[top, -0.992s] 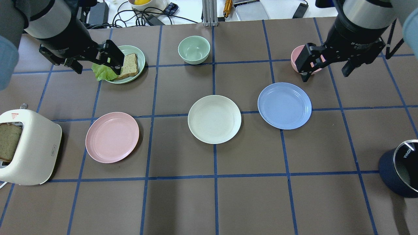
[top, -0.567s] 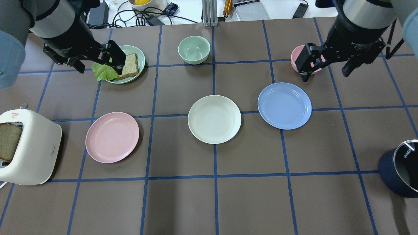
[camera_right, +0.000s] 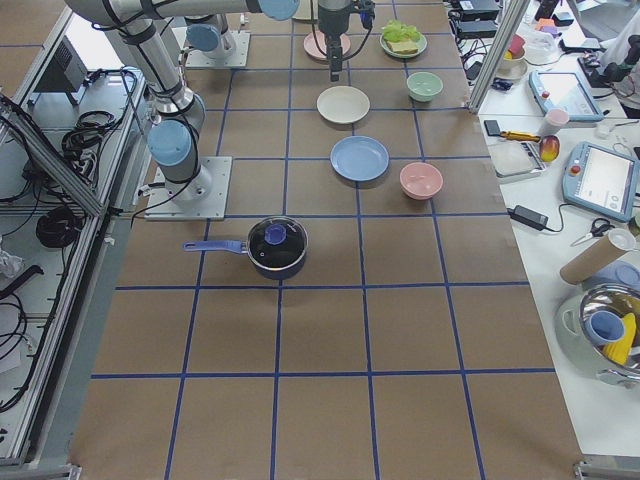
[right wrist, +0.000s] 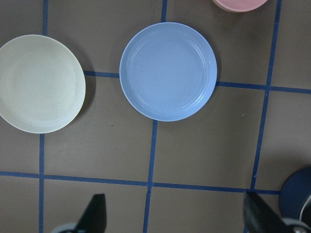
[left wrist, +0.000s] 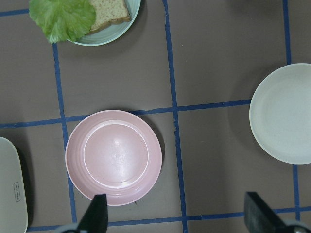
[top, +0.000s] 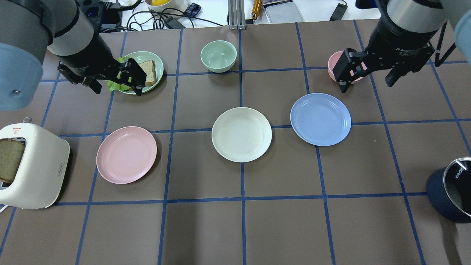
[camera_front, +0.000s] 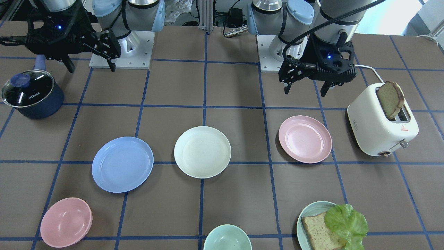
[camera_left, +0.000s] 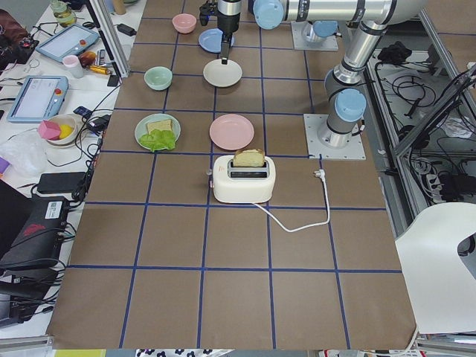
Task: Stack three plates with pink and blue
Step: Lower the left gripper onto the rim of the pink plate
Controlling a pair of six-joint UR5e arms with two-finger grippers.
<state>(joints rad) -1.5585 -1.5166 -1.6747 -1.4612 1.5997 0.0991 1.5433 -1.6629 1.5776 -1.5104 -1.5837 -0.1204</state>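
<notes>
- We see silver-grey tubular left arm [camera_front: 334,14] and right arm [camera_front: 138,15], pale-blue joint caps.
- We catch blue lights on black left gripper [camera_front: 304,92], right gripper [camera_front: 91,69].
- We spot a black cable [camera_front: 305,33], screwed pale base plates [camera_front: 138,52].

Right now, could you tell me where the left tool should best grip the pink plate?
Probably the pink plate by its rim facing the cream plate, from above with the open left tool: it lies flat and shallow, and the toaster sits near the opposite side.

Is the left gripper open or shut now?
Open. In the left wrist view the left gripper shows its two fingers far apart, with nothing held between them.
</notes>
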